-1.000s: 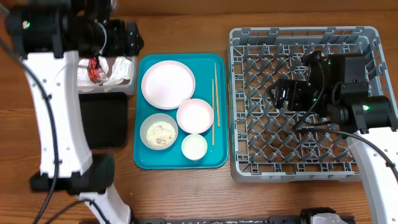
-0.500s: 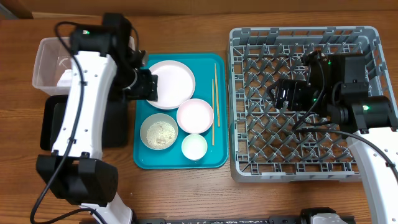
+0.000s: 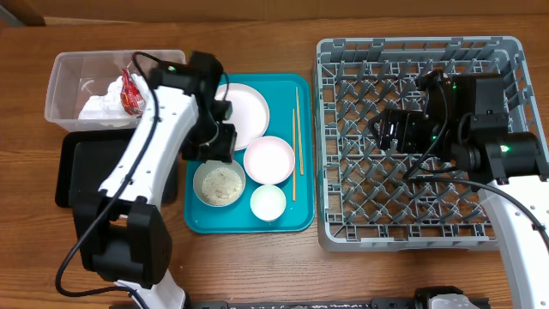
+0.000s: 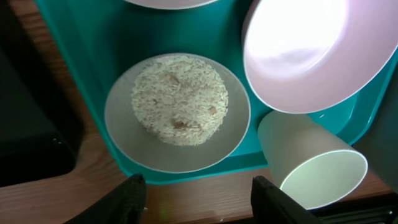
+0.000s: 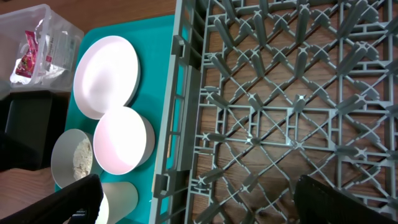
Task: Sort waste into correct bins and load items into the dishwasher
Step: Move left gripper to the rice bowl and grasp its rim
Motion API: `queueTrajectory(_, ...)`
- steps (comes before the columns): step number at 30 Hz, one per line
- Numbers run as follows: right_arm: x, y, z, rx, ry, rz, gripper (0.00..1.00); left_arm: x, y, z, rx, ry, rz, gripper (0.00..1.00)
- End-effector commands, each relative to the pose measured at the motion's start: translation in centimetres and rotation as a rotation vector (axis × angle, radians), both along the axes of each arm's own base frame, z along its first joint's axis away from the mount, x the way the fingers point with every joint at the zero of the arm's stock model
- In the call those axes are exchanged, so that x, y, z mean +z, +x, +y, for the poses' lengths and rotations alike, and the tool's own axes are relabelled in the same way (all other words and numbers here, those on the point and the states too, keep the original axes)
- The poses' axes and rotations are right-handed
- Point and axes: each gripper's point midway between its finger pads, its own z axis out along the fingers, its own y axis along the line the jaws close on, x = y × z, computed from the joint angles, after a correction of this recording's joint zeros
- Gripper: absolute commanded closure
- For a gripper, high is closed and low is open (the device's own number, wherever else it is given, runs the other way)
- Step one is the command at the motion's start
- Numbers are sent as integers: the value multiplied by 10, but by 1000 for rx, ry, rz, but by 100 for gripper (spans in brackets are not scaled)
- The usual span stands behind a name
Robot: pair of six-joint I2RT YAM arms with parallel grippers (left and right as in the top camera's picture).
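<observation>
Left gripper (image 4: 199, 190) — spread, empty — above round white rice bowl (image 4: 177, 112) on teal tray (image 4: 211, 31); right gripper (image 5: 199, 193) released over grey pegged plastic rack (image 5: 181, 112).

Rice bowl (image 4: 118, 134) tight w/ bowl (image 4: 317, 56), cup (image 4: 308, 158)

Glossy wht bowl (image 4: 317, 53), matt gry plastic rack (image 3: 420, 47), wood-grain tbl (image 3: 257, 266)

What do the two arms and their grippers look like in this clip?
Both arms have white link shells and black joint housings. The left arm and right arm each carry a thin black cable and a small green light. The left gripper and right gripper have black fingers.
</observation>
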Motion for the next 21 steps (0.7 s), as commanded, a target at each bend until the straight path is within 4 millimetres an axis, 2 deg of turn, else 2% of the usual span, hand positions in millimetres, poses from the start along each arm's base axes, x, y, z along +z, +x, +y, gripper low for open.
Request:
queueTrajectory(1, 10, 2, 3, 7, 11, -30, 0, -6, -4, -7, -19, 18, -1, 43)
queueTrajectory(15, 8, 2, 3, 8, 10, -21, 0, -7, -3, -15, -55, 40, -23, 43)
queueTrajectory(21, 7, 1, 3, 7, 9, -13, 0, -22, -9, -17, -77, 72, -14, 46)
